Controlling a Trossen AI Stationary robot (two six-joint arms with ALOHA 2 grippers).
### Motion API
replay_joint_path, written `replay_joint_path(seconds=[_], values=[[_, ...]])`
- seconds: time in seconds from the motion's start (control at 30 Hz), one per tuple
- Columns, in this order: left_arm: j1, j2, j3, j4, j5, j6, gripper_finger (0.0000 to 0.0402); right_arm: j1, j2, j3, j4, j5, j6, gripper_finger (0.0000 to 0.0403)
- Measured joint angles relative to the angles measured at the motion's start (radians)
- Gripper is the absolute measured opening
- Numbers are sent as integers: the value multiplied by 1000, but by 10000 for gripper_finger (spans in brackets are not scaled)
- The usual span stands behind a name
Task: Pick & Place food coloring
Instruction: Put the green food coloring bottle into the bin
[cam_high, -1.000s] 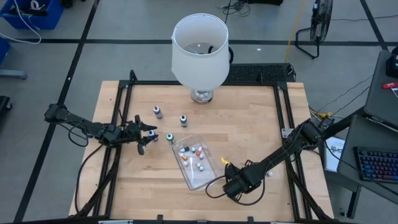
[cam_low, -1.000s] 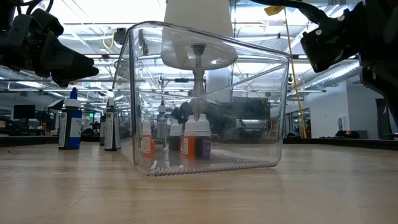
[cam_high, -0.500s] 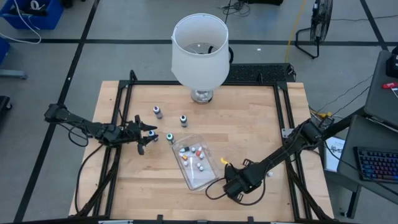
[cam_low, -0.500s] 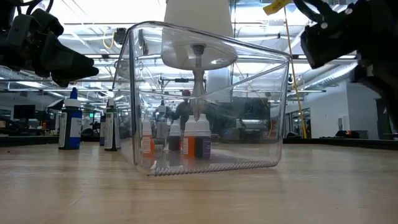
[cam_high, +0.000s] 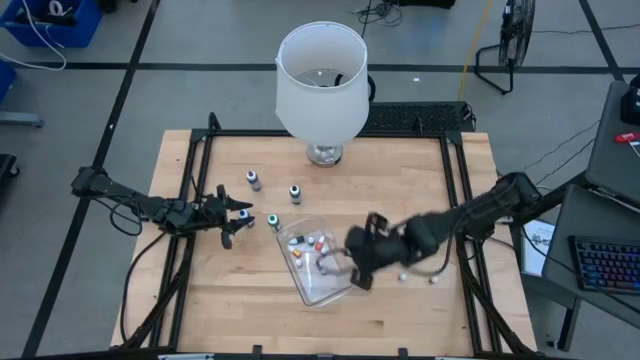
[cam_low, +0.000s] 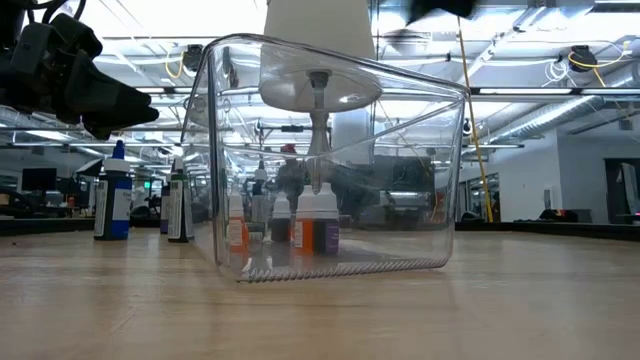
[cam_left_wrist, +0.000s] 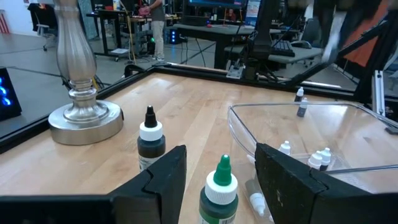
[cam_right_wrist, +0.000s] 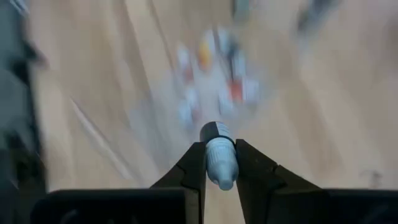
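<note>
Bottles on table: six (cam_high: 254, 180) beside the tray (cam_high: 300, 281).
Right gripper (cam_right_wrist: 219, 167): clamped on one bottle (cam_right_wrist: 219, 159).
Left gripper (cam_left_wrist: 219, 180): fingers apart, empty.

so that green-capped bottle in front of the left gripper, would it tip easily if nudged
Probably: the green-capped bottle stands tall and narrow, so a high nudge should topple it. Its round body would likely roll afterwards. It looks small and light, so the left gripper could scoot it.

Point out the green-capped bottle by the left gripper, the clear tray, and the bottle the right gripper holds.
green-capped bottle (cam_left_wrist: 219, 190), left wrist view, on its cap.
clear tray (cam_high: 322, 288), high view, on its bare floor.
held bottle (cam_right_wrist: 219, 163), right wrist view, on its body.
</note>
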Motion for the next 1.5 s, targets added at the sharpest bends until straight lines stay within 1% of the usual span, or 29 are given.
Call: replay_joint_path(seconds=[0.07, 0.13, 0.23, 0.33, 0.47, 0.57, 0.63, 0.83, 0.97, 1.13, 1.2, 1.5], values=[[0, 0, 0, 0, 0, 0, 191, -45, -2, 62, 72, 2, -116, 46], [0, 0, 0, 0, 0, 0, 191, -86, 4, 129, 121, -17, -216, 46], [0, 0, 0, 0, 0, 0, 191, -149, 51, 247, 167, -66, -348, 46], [0, 0, 0, 0, 0, 0, 191, -212, 133, 387, 118, -117, -433, 46], [0, 0, 0, -3, 0, 0, 191, -284, 258, 605, -6, -158, -497, 46], [0, 0, 0, 0, -1, 0, 191, -325, 350, 703, -94, -196, -527, 46], [0, 0, 0, 3, 0, 0, 191, -343, 400, 716, -119, -224, -544, 46], [0, 0, 0, 0, 0, 0, 191, -366, 538, 717, -265, -224, -578, 46], [0, 0, 0, 0, 0, 0, 191, -359, 635, 717, -311, -231, -582, 46], [0, 0, 0, 0, 0, 0, 191, -337, 728, 716, -336, -313, -597, 46], [0, 0, 0, 0, 0, 0, 191, -331, 748, 715, -340, -332, -599, 46], [0, 0, 0, 0, 0, 0, 191, -319, 750, 707, -335, -329, -592, 46]])
